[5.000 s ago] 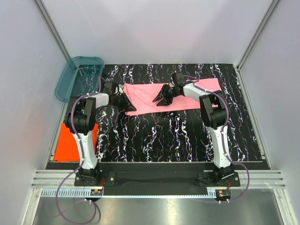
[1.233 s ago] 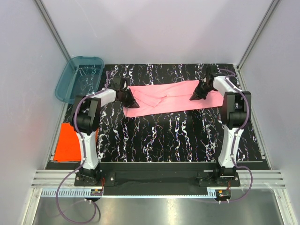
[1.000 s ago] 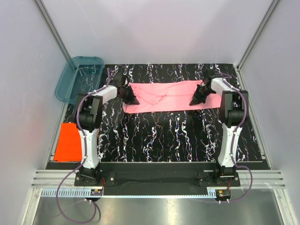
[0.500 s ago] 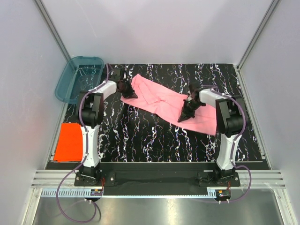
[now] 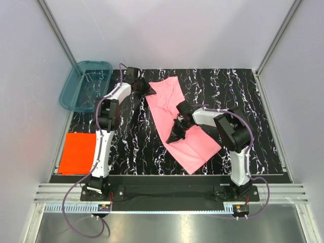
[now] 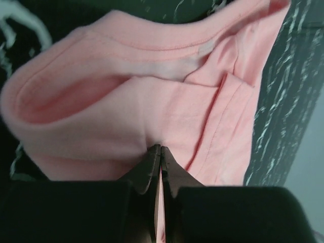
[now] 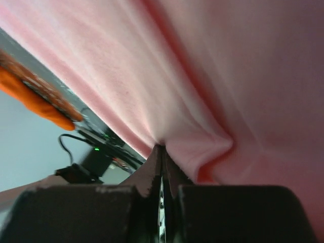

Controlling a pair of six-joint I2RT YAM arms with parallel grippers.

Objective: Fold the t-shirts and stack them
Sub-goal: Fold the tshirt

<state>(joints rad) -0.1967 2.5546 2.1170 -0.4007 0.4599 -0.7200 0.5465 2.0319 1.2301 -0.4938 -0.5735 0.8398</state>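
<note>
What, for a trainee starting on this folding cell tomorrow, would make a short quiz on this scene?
1. True or false: the orange t-shirt lies inside the teal tub.
2. Which fingers pinch the pink t-shirt? A left arm's only; B right arm's only; C both arms'.
3. Fill in: the orange t-shirt lies beside the ___ arm.
Key: 1 false; 2 C, the left arm's fingers and the right arm's fingers are both shut on it; 3 left.

Robot lab cell: white panel walls, alu frame posts, marbled bench, bolted arm bases.
</note>
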